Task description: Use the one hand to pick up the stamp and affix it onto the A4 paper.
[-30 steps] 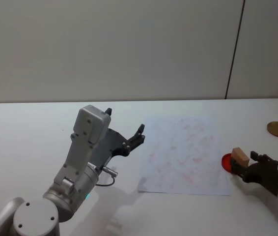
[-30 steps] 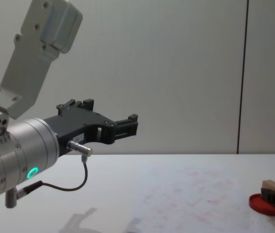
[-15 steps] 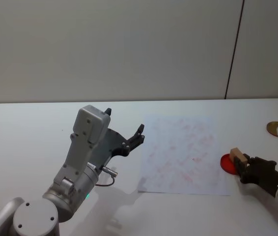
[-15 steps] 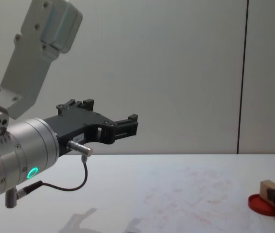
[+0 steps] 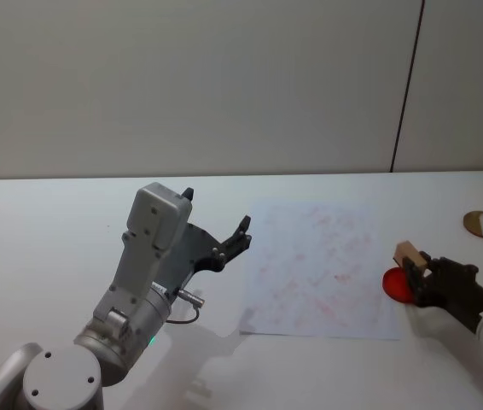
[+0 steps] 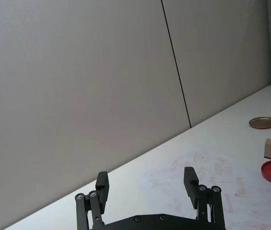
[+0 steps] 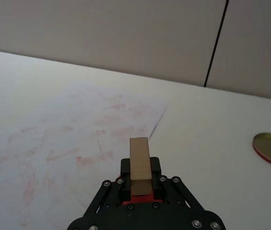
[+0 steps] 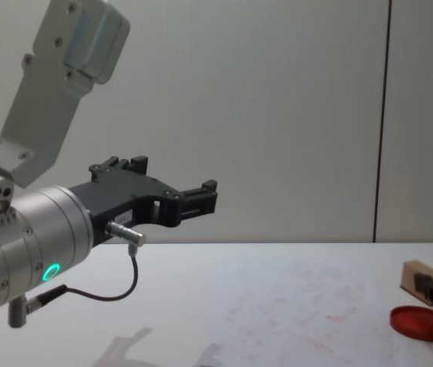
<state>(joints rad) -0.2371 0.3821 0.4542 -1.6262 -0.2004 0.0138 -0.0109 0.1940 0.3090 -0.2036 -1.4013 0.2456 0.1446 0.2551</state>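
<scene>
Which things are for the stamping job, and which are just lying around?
For the job:
right gripper, holding the stamp
A4 paper
red ink pad

Just lying around:
gold lid
left gripper, parked open above the table

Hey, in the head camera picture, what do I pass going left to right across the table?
left gripper, raised and open → A4 paper → stamp, held in the right gripper → gold lid by the right edge.
</scene>
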